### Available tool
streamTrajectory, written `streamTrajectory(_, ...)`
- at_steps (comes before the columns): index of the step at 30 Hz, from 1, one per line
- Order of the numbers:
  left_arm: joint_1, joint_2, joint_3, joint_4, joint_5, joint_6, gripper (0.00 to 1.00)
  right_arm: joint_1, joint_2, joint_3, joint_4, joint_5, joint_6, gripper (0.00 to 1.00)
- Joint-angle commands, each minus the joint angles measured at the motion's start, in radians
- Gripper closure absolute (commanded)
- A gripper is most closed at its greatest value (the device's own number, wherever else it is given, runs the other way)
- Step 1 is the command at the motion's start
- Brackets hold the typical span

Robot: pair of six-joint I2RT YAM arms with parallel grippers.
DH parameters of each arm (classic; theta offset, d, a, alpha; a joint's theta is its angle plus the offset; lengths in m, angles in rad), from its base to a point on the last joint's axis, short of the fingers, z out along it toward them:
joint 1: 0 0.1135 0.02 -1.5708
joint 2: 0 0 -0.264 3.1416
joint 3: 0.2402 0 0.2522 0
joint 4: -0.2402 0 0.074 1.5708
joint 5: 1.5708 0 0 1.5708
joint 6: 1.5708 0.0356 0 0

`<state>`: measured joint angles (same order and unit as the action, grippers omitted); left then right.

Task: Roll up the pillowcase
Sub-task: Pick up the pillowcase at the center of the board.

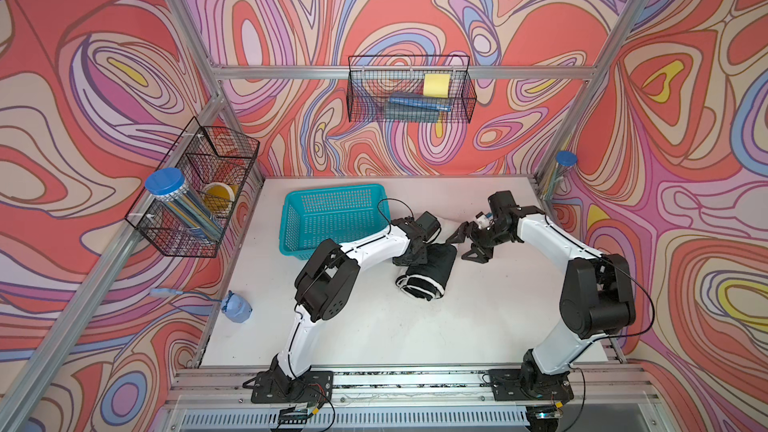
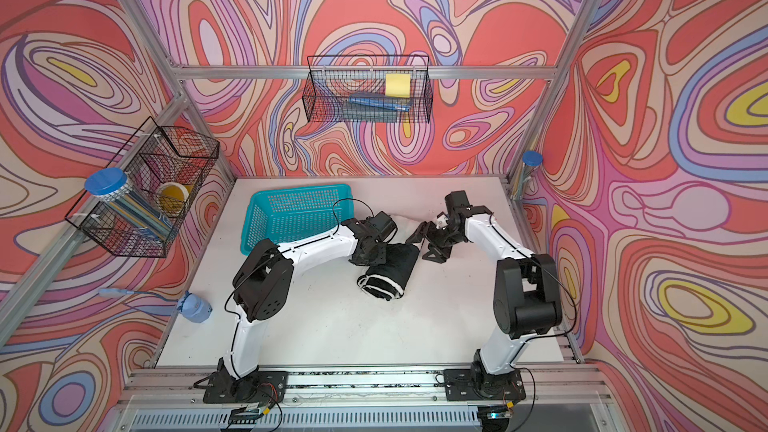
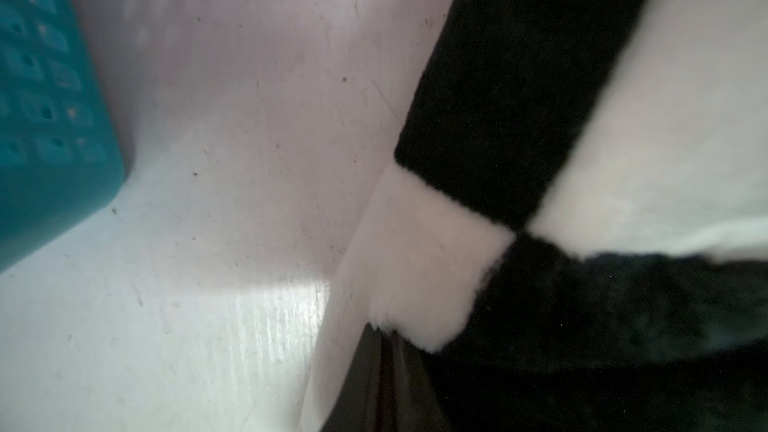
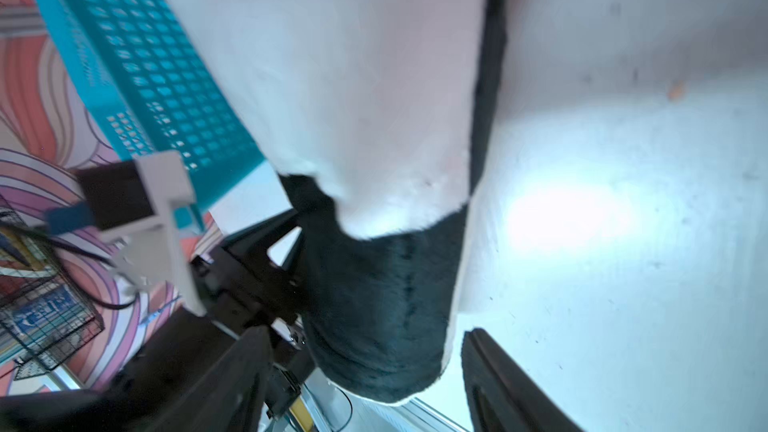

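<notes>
Right wrist view: plush checkered pillowcase (image 4: 374,305) roll, right fingers (image 4: 498,384) wide; grip of left fingers (image 4: 274,276) unclear.

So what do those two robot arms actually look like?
The left arm and right arm have white shells between chunky black joints, on black base plates. A thin black cable loops along each. The fingers are black, angular, with triangular cut-outs.

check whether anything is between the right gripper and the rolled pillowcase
Nothing visible does. In a top view the open right gripper stands just beside the pillowcase roll, with only bare table between them. The teal basket lies on the roll's other side.
</notes>
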<state>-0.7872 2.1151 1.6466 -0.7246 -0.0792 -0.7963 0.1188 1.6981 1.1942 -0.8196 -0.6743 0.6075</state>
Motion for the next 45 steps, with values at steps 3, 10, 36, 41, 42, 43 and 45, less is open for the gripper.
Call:
streamTrajectory(3,-0.004,-0.024,-0.035,-0.037,0.102,-0.034,0.89,0.003,-0.017,-0.082,0.108,-0.026,-0.046,0.17)
streamTrajectory(10,-0.003,-0.011,-0.038,-0.012,0.139,-0.007,0.88,0.004,0.067,-0.16,0.334,-0.13,-0.013,0.15)
streamTrajectory(36,0.04,0.006,0.06,0.348,0.446,0.086,0.82,0.232,0.015,-0.221,0.846,-0.314,0.309,0.61)
streamTrajectory(41,0.039,-0.071,0.129,0.36,0.466,0.086,0.82,0.237,-0.045,-0.175,1.004,-0.341,0.481,0.63)
streamTrajectory(42,0.039,-0.088,0.137,0.364,0.474,0.086,0.82,0.239,-0.05,-0.162,1.033,-0.348,0.513,0.63)
streamTrajectory(43,0.039,-0.102,0.142,0.366,0.476,0.087,0.82,0.244,-0.053,-0.147,1.047,-0.349,0.533,0.63)
streamTrajectory(45,0.039,-0.136,0.148,0.372,0.475,0.089,0.82,0.263,-0.052,-0.095,1.043,-0.351,0.542,0.63)
